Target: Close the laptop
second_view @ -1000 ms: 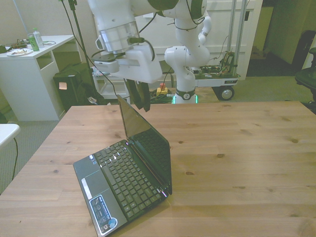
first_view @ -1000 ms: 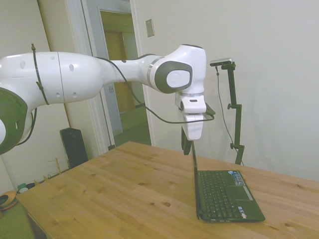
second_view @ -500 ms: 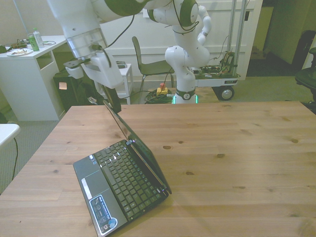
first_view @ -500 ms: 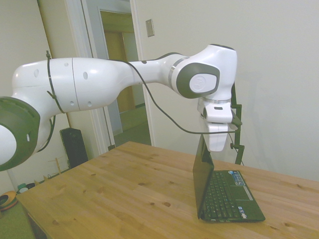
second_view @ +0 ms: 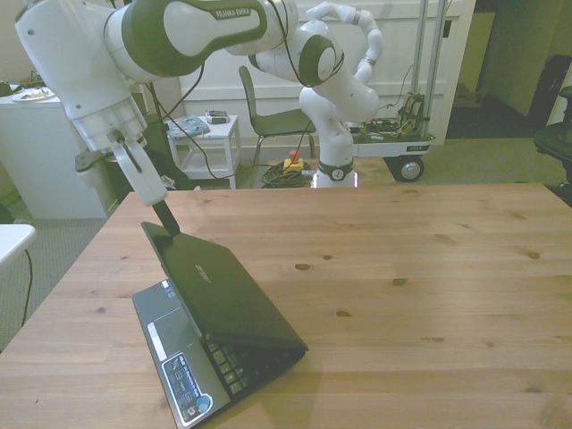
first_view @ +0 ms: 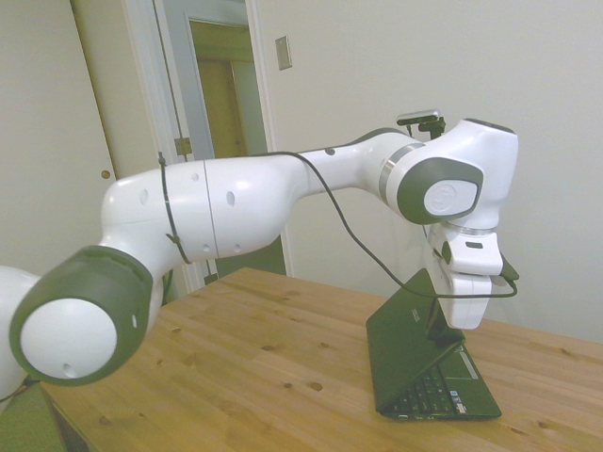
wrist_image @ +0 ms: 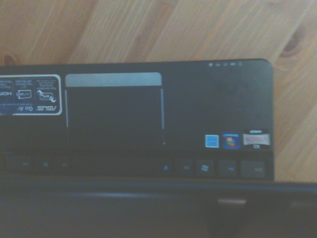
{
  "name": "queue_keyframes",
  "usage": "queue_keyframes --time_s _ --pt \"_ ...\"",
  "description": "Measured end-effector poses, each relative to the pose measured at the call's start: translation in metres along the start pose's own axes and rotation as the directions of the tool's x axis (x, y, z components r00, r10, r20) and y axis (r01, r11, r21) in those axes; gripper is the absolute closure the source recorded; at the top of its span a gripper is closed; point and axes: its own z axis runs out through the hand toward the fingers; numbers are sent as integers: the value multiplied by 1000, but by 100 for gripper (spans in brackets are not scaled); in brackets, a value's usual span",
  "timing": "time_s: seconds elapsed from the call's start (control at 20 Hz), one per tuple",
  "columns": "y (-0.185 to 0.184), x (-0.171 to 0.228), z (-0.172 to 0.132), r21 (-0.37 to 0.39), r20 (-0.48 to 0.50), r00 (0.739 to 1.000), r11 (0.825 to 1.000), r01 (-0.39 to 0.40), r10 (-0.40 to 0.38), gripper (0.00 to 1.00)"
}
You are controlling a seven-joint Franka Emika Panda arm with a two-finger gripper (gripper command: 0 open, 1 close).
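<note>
Lowered since before, laptop (second_view: 223, 295) lid half-shut under gripper (second_view: 168, 223); its fingers seemingly together.

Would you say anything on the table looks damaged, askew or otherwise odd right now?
Nothing stands out. The laptop lies flat on the table, lid half lowered with the gripper at its top edge; no damage shows.

The white arm (first_view: 236, 202) stretches out level, wrist bent down, hand (second_view: 168, 221) pointing downward
</note>
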Motion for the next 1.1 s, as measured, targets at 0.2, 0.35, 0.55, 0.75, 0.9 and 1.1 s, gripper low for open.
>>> queue_keyframes --time_s 0.2,0.35,0.55,0.75,0.9,1.1 --pt "-18 -5 23 -13 -9 1000 1000 16 -16 100" --pt "-27 1 47 -36 -24 1000 999 -2 1 100" --pt "-32 5 58 -36 -29 1000 999 -4 2 100" --pt "-31 -12 30 -8 -36 999 1000 22 -23 100" --pt "-34 -6 52 -38 -44 999 999 1 -2 100" --pt "-39 10 88 -72 -54 998 997 -26 22 100"
